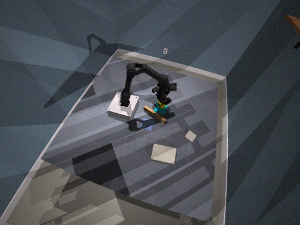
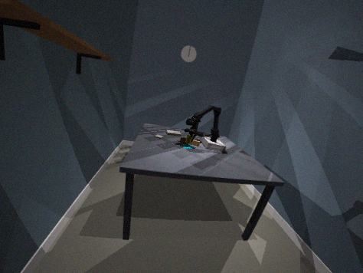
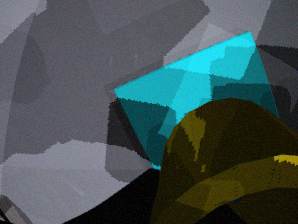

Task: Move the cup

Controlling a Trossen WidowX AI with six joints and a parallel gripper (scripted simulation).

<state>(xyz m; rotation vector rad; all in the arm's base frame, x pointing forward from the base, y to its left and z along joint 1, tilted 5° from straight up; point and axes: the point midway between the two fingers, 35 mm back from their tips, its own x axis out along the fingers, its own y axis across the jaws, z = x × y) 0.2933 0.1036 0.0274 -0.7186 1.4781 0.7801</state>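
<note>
From the top view, my black pincer (image 1: 162, 100) is clamped on the yellow cup (image 1: 161, 104) (image 2: 189, 139) (image 3: 220, 135), which is over or beside the flat cyan square pad (image 1: 160, 109) (image 2: 188, 146) (image 3: 195, 75). The long orange-brown wooden bar (image 1: 154, 114) (image 2: 195, 143) lies just left and near of the cup, with the flat blue square pad (image 1: 147, 124) on its other side. I judge the cyan pad to be my goal and the lowering to be the step in hand. I should centre the cup over the cyan, keep it level, ease it straight down until the base sits flat, and only then spread my fingers evenly and rise straight up. A tilt or a sudden release could tip out marbles.

In the exterior view, the cup looks roughly upright between the bar and the cyan pad; whether its base touches anything, I cannot tell. My black arm (image 2: 215, 120) arches in from the right, so I would keep it high over the bar.

In the wrist view, the cup shows as a dark, rounded yellow-olive wall with a brighter yellow patch at the right, covering the cyan pad's lower part. A small dark blue spot shows low inside it, perhaps a marble.
</note>
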